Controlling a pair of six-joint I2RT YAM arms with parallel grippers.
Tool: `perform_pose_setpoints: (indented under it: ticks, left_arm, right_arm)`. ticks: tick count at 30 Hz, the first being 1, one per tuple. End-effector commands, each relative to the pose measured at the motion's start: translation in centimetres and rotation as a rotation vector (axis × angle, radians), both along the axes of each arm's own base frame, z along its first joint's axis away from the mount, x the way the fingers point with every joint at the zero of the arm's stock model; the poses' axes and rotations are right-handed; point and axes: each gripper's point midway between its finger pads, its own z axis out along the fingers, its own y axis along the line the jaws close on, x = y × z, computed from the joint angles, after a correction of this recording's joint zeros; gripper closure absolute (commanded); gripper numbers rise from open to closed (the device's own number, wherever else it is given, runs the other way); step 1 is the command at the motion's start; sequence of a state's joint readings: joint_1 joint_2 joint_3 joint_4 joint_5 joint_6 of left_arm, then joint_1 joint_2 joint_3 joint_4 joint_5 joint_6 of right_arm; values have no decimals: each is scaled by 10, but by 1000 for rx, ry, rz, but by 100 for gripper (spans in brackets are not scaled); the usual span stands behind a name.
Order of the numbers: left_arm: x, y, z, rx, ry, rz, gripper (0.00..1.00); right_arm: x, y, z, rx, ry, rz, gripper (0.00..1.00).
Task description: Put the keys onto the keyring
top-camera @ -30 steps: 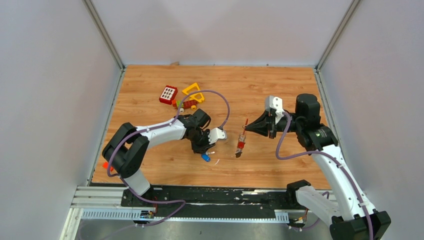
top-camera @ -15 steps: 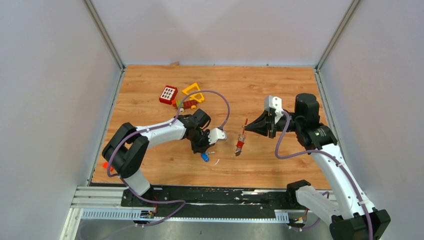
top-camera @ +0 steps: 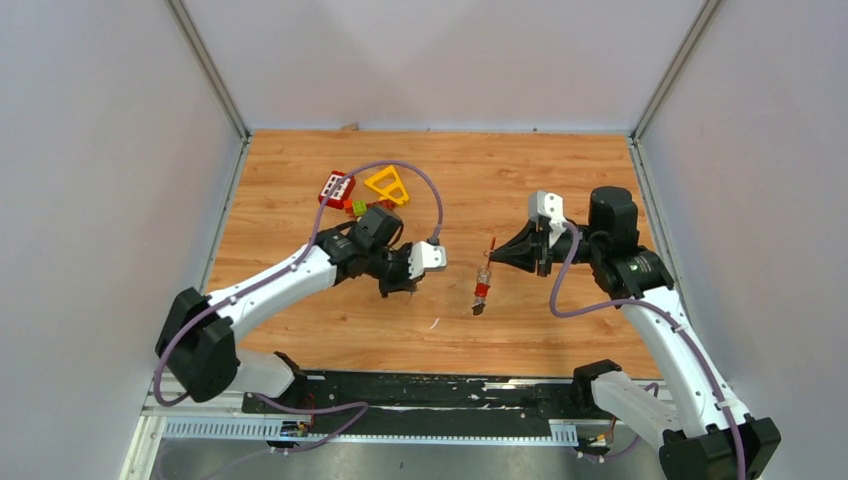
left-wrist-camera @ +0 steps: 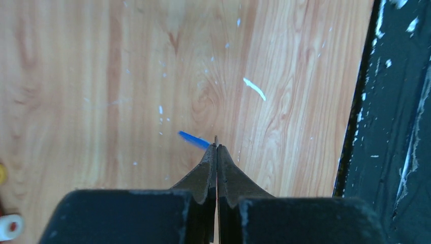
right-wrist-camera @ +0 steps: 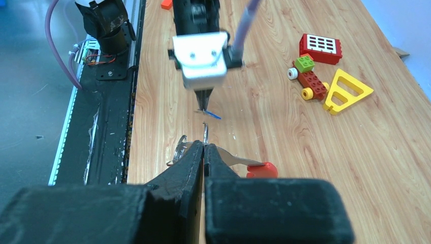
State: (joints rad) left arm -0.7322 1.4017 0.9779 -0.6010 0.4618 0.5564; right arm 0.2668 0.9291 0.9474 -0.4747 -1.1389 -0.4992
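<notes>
Meanwhile, at left, the left hand [top-camera: 399,287] pinches fully shut on the blue key [left-wrist-camera: 193,139], well off the surface [top-camera: 560,180], ready to carry it across; at right, the right hand [top-camera: 494,258], clamped tight, dangles the keyring [top-camera: 482,282] in mid-air, steadied for threading.

Key [left-wrist-camera: 193,139] head plastic; table [top-camera: 560,180] matt wood; yellow frame [right-wrist-camera: 348,90] glossy plastic.

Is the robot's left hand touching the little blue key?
Touching. In the left wrist view, the left gripper has its jaws shut on the blue key. The key's blue head pokes out sideways right at the fingertips.
</notes>
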Motion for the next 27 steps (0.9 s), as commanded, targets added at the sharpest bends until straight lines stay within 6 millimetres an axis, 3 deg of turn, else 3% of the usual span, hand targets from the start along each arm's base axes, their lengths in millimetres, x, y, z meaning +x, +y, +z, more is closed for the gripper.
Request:
perform_pose_setpoints:
  ticks: [1,7,12,18,27]
  left_arm:
    - [1,-21,71,-194,-124,-65,100]
    - [-5,-31,150,-387,-241,-93,100]
    - [-17,-38,197,-490,-232,-127,100]
    - [-29,-52,216,-572,-55,-80,100]
    - [-35,-56,216,-587,90,-9,100]
  right_arm:
    - [-4,6,7,30,-16,48,100]
    - [-4,22,17,21,-44,84,100]
    - [-3,35,27,19,-104,119,100]
    - [-2,51,27,-35,-238,105,100]
    - [2,60,25,-100,-369,12,100]
